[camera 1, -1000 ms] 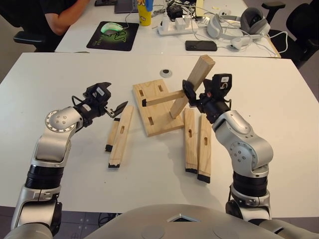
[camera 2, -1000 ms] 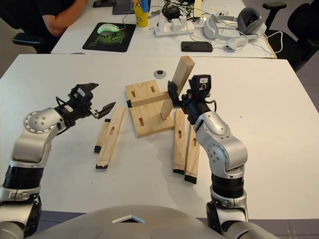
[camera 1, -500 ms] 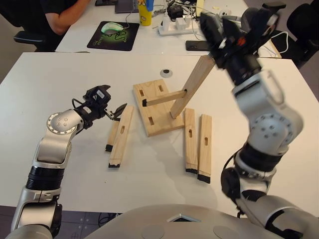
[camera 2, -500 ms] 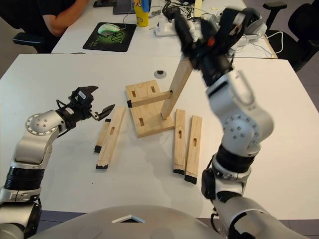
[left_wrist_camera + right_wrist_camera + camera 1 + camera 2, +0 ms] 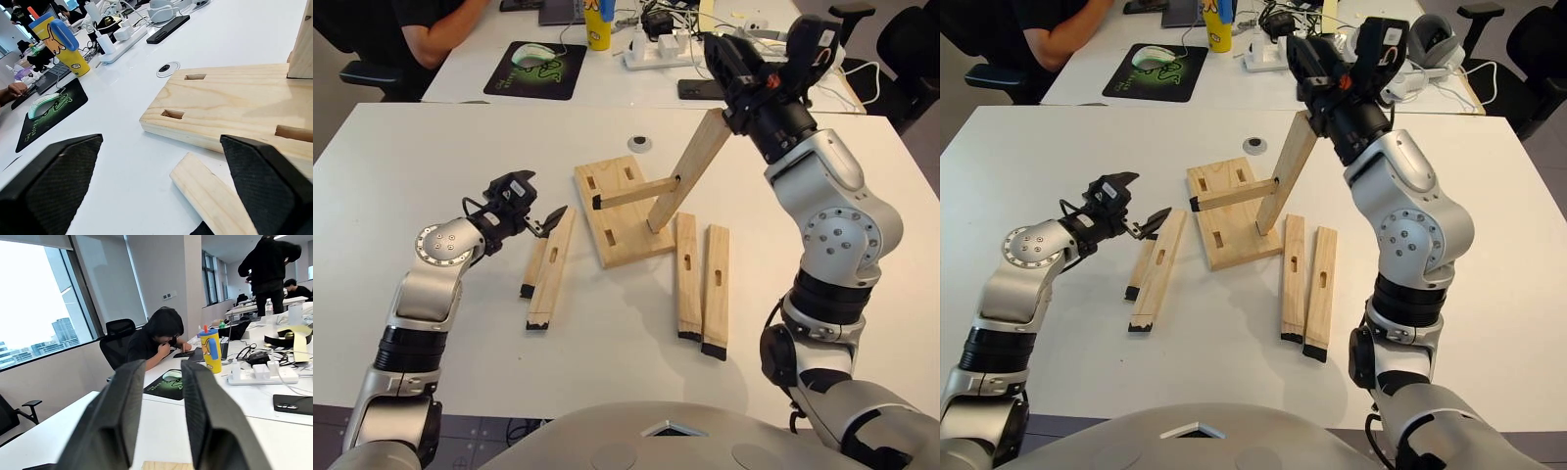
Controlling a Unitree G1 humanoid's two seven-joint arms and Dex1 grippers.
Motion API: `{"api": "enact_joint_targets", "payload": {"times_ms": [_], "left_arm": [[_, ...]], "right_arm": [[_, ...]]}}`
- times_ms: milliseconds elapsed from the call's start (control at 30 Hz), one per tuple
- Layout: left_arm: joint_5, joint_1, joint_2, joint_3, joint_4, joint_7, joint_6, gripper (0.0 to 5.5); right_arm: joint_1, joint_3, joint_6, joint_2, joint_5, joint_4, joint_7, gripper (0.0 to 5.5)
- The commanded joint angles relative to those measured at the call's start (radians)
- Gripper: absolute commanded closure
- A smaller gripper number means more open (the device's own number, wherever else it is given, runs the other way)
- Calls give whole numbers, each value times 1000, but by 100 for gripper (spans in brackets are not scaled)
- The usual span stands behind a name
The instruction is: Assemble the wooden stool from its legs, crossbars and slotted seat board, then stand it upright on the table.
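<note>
Wood first: found seat board (image 5: 622,213) flat on white surface (image 5: 431,147), tilted leg (image 5: 690,166) rising from it, crossbar (image 5: 636,192) joined. Found left gripper (image 5: 544,198) spread wide over end of loose leg (image 5: 551,264), right gripper (image 5: 164,364) closing empty, by top of tilted leg.

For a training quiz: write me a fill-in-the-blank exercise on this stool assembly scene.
Only ____ leg stands slotted into the seat board.
On the robot's right of the board, ____ loose legs lie side by side.
The left gripper hovers with its fingers ____.
Missing words: one; two; open.
</note>
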Motion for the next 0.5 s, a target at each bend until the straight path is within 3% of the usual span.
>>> {"api": "enact_joint_targets", "payload": {"times_ms": [33,200,500], "left_arm": [[16,-6,-9,-6,1,13,-2,104],[19,4,-22,-6,-8,25,1,104],[22,18,-42,-4,-23,53,8,104]], "right_arm": [[-33,1,3,13,30,8,17,487],[-101,-33,22,23,72,61,-1,546],[-197,32,14,-25,-28,179,31,546]]}}
